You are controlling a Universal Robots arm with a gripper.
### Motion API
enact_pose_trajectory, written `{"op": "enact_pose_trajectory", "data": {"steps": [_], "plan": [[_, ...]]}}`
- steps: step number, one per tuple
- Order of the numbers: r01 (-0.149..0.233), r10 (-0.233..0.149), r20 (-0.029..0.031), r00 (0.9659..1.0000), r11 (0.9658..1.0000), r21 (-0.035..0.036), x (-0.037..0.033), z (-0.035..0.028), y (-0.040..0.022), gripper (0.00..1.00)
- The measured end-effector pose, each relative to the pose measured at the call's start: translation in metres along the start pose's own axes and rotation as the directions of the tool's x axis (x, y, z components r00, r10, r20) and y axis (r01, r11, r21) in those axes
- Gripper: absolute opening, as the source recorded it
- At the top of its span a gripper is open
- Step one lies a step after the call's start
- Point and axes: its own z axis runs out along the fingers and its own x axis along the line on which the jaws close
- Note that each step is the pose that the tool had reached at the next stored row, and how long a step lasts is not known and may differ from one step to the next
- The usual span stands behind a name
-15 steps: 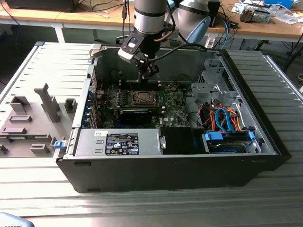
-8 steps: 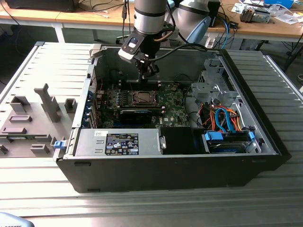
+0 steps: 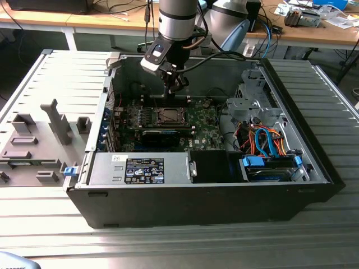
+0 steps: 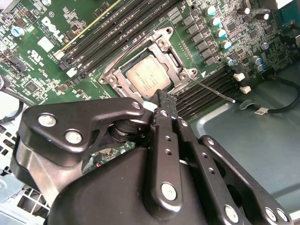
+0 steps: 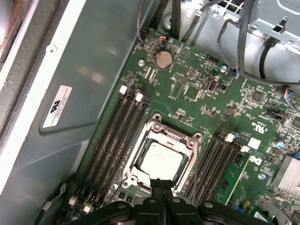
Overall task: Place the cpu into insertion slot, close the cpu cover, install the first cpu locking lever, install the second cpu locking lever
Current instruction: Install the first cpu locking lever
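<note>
The cpu (image 4: 146,78) (image 5: 161,161) lies flat in the insertion slot (image 3: 168,116), its pale metal face showing. The cpu cover (image 4: 165,38) (image 5: 186,141) lies down around the chip, which shows through its window. A thin locking lever (image 4: 213,90) sticks out from the socket's corner over the memory slots. My gripper (image 4: 161,95) (image 5: 161,183) (image 3: 178,88) is shut with nothing between its fingers, and its tips hang just over the socket's edge beside the chip. I cannot tell whether they touch the frame.
The open computer case (image 3: 314,162) lies on a metal table. Black memory slots (image 5: 115,136) flank the socket on both sides. A drive cage with orange and blue cables (image 3: 266,140) fills the exterior view's right. Grey fixtures (image 3: 56,120) stand outside the case.
</note>
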Motion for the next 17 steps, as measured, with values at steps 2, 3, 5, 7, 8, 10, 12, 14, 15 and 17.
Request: {"op": "enact_pose_trajectory", "data": {"steps": [2,3,5,7,8,10,12,14,15,17], "plan": [[0.004,-0.004,0.0001,1.0000,1.0000,0.0001,0.0000,0.0000,0.0000,0.11],[0.005,-0.005,0.0002,1.0000,1.0000,0.0002,0.0000,0.0000,0.0000,0.11],[0.007,-0.007,0.0002,1.0000,1.0000,0.0002,0.0000,0.0000,0.0000,0.11],[0.016,-0.016,0.0004,0.9999,0.9999,0.0004,-0.0001,0.0000,0.0000,0.11],[0.021,-0.021,0.0005,0.9998,0.9998,0.0006,-0.0001,0.0000,0.0000,0.11],[0.025,-0.025,0.0006,0.9997,0.9997,0.0007,-0.0001,0.0000,0.0000,0.11],[0.037,-0.037,0.0009,0.9993,0.9993,0.0010,-0.0001,0.0000,0.0001,0.11],[0.038,-0.038,0.0009,0.9993,0.9993,0.0010,-0.0001,0.0000,0.0001,0.11],[0.039,-0.039,0.0010,0.9993,0.9993,0.0010,-0.0001,0.0000,0.0001,0.11],[0.039,-0.039,0.0010,0.9992,0.9992,0.0010,-0.0001,0.0000,0.0001,0.11]]}}
